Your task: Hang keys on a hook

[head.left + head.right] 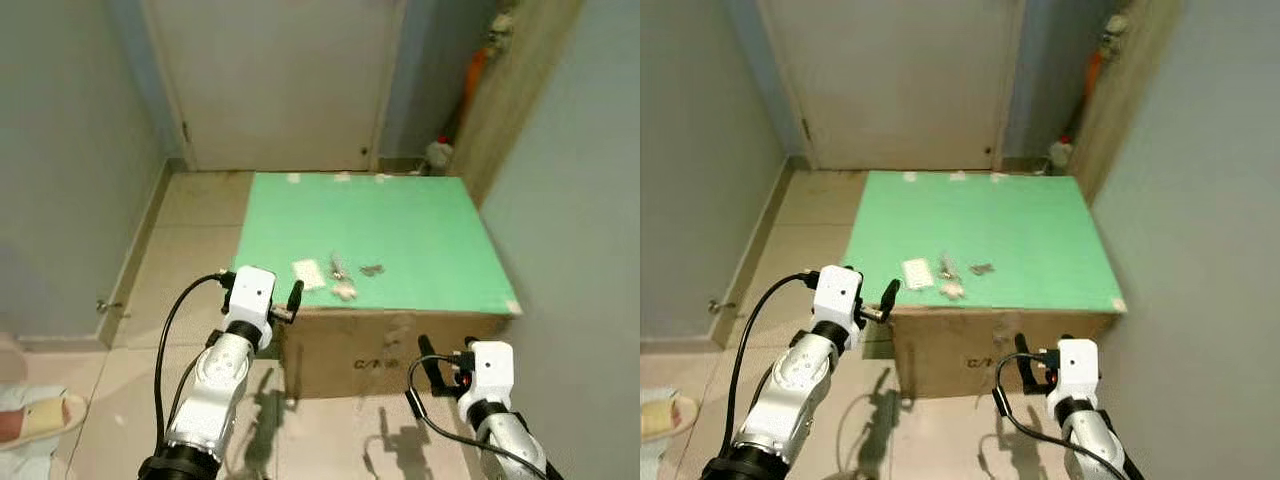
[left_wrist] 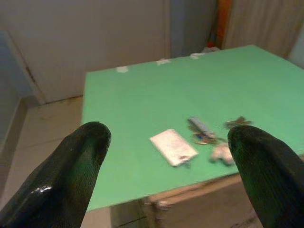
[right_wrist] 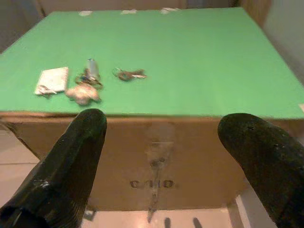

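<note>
Your keys [image 1: 340, 267] lie near the front edge of the green tabletop [image 1: 420, 230], between a white card [image 1: 308, 272] and a smaller key bunch [image 1: 372, 269]. Left claw [image 1: 285, 305] and right claw [image 1: 424, 372] both gape wide, empty, short of the cardboard box [image 1: 390, 350]. Key details too blurred to read.

Keys [image 1: 340, 268] blurred and too small to tell apart

Before us a cardboard box [image 1: 400, 350] stands on the floor, a board [image 1: 400, 225] on top; near its front edge lie a card [image 1: 309, 272] at left, keys [image 1: 338, 266] beside it, another bunch [image 1: 372, 269] further right, and a door [image 1: 280, 80] behind
</note>
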Tool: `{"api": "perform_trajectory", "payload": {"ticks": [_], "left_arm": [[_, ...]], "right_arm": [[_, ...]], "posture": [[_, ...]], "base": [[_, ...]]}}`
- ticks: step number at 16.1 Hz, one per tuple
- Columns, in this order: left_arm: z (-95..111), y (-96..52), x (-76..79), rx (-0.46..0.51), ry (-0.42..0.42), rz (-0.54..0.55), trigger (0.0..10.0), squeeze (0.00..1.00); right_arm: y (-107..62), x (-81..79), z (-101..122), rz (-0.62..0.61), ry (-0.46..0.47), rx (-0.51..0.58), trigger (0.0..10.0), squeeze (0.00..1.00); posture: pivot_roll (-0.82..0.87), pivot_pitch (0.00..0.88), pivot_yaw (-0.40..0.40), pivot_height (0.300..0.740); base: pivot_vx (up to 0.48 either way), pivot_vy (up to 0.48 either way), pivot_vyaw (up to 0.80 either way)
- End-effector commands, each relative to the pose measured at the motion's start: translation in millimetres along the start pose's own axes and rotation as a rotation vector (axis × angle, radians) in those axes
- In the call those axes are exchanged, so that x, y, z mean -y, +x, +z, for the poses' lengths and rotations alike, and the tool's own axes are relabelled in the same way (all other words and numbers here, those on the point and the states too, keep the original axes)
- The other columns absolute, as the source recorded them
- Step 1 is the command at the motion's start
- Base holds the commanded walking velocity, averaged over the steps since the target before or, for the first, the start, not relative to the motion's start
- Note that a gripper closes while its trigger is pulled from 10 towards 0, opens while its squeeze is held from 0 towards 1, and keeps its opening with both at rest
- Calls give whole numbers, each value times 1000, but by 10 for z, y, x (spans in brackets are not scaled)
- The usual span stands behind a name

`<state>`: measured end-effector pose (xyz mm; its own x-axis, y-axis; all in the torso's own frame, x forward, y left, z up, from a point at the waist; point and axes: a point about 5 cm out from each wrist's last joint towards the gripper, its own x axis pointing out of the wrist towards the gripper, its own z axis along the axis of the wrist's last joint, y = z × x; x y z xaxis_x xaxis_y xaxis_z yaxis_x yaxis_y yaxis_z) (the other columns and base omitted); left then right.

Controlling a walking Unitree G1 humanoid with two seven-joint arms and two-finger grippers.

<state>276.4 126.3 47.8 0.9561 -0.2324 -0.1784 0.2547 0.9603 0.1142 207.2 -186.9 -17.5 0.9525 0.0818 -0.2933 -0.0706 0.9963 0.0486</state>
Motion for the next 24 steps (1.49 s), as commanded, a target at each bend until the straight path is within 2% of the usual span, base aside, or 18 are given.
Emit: {"api": "perform_trajectory", "payload": {"ticks": [1, 9, 13, 16, 19, 20, 22, 24], "left_arm": [[33, 0, -20, 14, 11, 7, 10000, 0], [-4, -2, -1, -14, 10, -7, 10000, 0], [-74, 48, 3, -72, 82, -20, 10000, 0], [-143, 142, -125, -124, 118, 5, 10000, 0], [-204, 184, -94, -155, 137, 0, 10000, 0], [-211, 234, -6, -141, 160, -14, 10000, 0], [-208, 285, 57, -127, 159, 6, 10000, 0], [-220, 311, 131, -124, 123, 42, 10000, 0]], "right_arm": [[35, -15, 22, 7, -10, 11, 10000, 0], [4, 37, -143, 2, -4, -46, 10000, 0], [-3, 54, -206, -1, -2, -70, 10000, 0], [-1, 52, -190, 8, -12, -59, 10000, 0], [-31, 128, -139, -2, -26, -35, 10000, 0], [-63, 151, -107, 6, -42, -17, 10000, 0], [-150, 196, -51, 7, -71, 7, 10000, 0], [-372, 331, 56, -11, -122, 28, 10000, 0]], "posture": [[-71, 16, -16, 740], [-74, 27, -10, 740], [-76, 36, -12, 740], [-93, 42, -16, 740], [-111, 54, -34, 740], [-136, 68, -49, 740], [-174, 90, -65, 740], [-240, 133, -100, 740]], "base": [[465, 0, 0], [467, 0, 0], [0, 0, 0], [0, 0, 0], [0, 0, 0], [0, 0, 0], [0, 0, 0], [0, 0, 0]]}}
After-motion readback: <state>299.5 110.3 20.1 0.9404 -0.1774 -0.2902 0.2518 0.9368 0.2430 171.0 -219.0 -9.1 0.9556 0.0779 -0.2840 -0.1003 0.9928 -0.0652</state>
